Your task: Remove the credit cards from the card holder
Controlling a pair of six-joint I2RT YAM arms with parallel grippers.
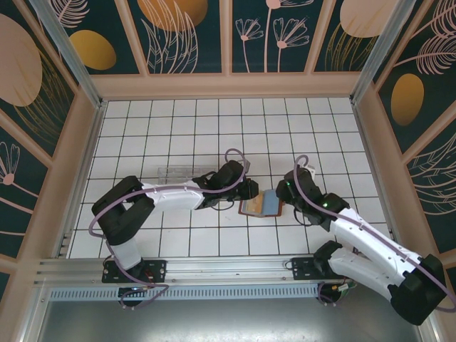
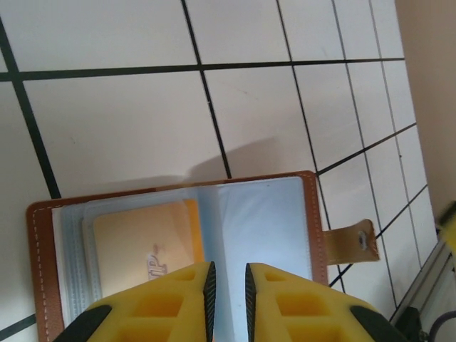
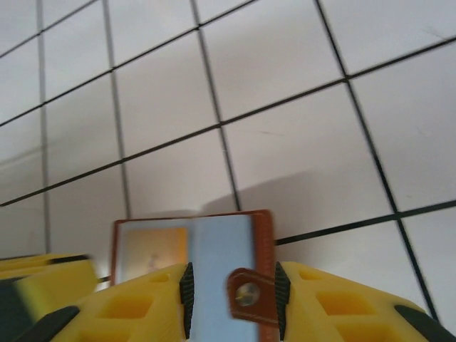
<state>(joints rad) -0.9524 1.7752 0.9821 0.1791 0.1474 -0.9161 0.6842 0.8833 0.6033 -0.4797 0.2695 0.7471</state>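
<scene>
Two pincers meet over one open holder (image 1: 262,205) lying on the desk (image 1: 214,128): the left pincer (image 2: 228,274) narrow above its blue-grey sleeves, the right pincer (image 3: 234,285) wider, straddling the clasp edge. One orange card (image 2: 142,242) sits in a sleeve; farther back lies one clear box (image 1: 178,172).

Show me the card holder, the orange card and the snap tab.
card holder (image 2: 263,235), left wrist view, blue-grey right page.
orange card (image 2: 142,239), left wrist view, its middle.
snap tab (image 2: 350,244), left wrist view, tan strap.

Left gripper (image 2: 227,269) and right gripper (image 3: 234,271) hem the card holder (image 1: 262,205); far tiles (image 1: 214,121) free.
</scene>
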